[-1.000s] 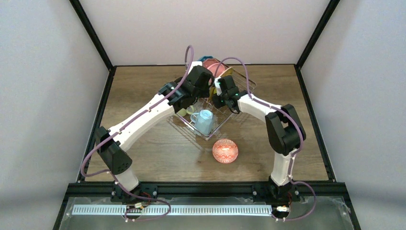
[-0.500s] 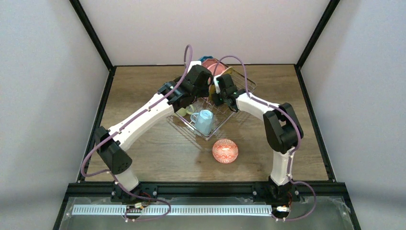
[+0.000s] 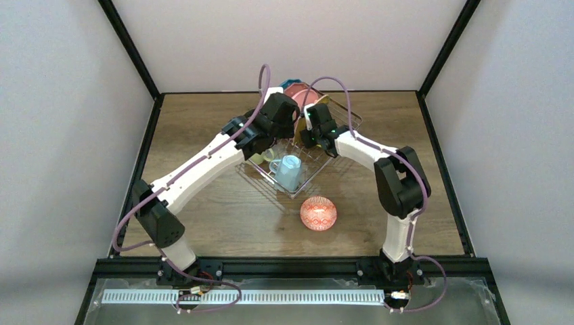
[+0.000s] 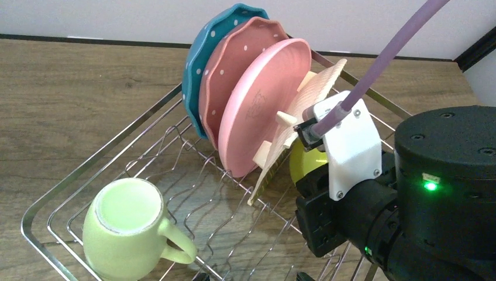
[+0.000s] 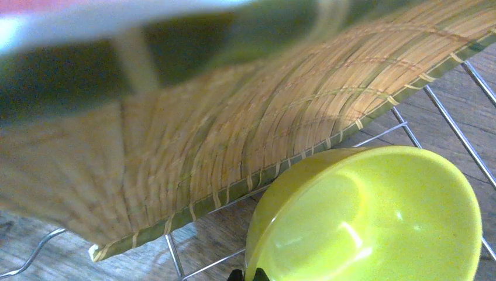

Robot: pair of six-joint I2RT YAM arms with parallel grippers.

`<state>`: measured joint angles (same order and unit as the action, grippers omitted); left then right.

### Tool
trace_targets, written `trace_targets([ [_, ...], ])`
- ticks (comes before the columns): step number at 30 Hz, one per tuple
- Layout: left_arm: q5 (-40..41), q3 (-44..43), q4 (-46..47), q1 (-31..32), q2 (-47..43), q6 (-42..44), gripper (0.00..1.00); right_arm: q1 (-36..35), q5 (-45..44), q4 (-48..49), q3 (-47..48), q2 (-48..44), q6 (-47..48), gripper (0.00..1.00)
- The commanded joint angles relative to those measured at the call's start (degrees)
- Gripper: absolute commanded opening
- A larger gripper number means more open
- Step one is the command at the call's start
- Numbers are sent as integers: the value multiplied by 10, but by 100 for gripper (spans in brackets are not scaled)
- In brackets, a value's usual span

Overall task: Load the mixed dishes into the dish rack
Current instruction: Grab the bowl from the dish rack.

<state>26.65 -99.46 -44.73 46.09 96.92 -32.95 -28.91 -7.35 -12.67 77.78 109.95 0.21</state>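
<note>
Both arms wear glossy white shells on their long links, the left arm (image 3: 203, 164) and the right arm (image 3: 357, 148) alike; the joints (image 3: 401, 183) are chunky matt black housings; a mauve cable (image 3: 262, 84) runs along each arm; the left wrist view shows a wrist housing (image 4: 450, 175), a black cylinder with recessed screws and a lit green lamp (image 4: 430, 186); a white bracket (image 4: 351, 149) with small screws clamps the cable; of the left tool (image 4: 251, 275) only two black tips show.
</note>
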Motion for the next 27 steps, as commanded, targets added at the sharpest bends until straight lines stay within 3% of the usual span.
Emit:
trace_targets([
  [1, -7, 18, 14, -4, -25, -11, 84, 2, -6, -30, -23, -32, -28, 1],
  [14, -17, 40, 13, -4, -44, -24, 84, 2, 36, 8, -71, -105, -114, 1],
  [27, -35, 50, 15, -3, -46, -31, 84, 9, 50, 105, -104, -148, -294, 1],
])
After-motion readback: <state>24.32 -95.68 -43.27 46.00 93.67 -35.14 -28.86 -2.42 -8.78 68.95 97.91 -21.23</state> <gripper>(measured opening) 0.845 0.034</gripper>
